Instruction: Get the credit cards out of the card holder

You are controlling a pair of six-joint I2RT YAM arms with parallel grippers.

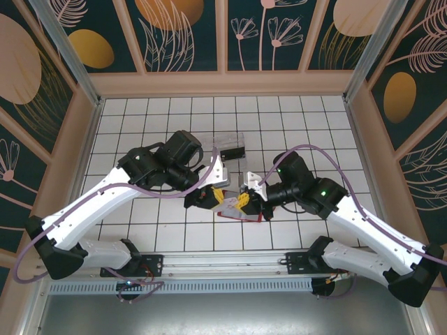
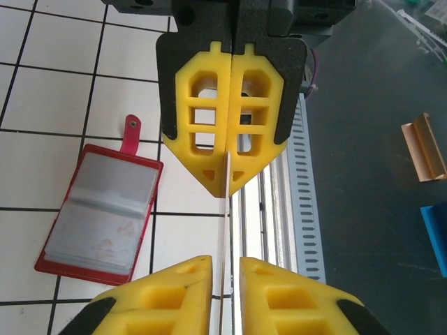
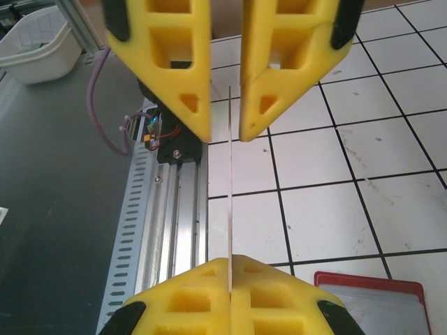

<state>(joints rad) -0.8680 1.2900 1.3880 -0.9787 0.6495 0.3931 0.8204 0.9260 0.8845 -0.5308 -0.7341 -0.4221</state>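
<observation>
The card holder (image 2: pixel 98 209) lies open on the white tiles, red-edged with a grey-blue inside and its tab pointing away; a red corner of the card holder (image 3: pixel 377 296) also shows in the right wrist view. A credit card (image 3: pixel 230 209), seen edge-on as a thin pale line, hangs in the air between the two grippers. My right gripper (image 3: pixel 230 259) is shut on one end of it. My left gripper (image 2: pixel 225 259) faces it with its jaws narrowly apart around the card's (image 2: pixel 225 209) other end, a small gap on each side. From above, both meet over the holder (image 1: pixel 241 215).
A clear plastic tray (image 1: pixel 227 145) sits behind the grippers. The aluminium rail (image 1: pixel 223 262) runs along the table's near edge. Low walls (image 1: pixel 91 139) bound the tiled floor. A white bin (image 3: pixel 35 49) stands off the table.
</observation>
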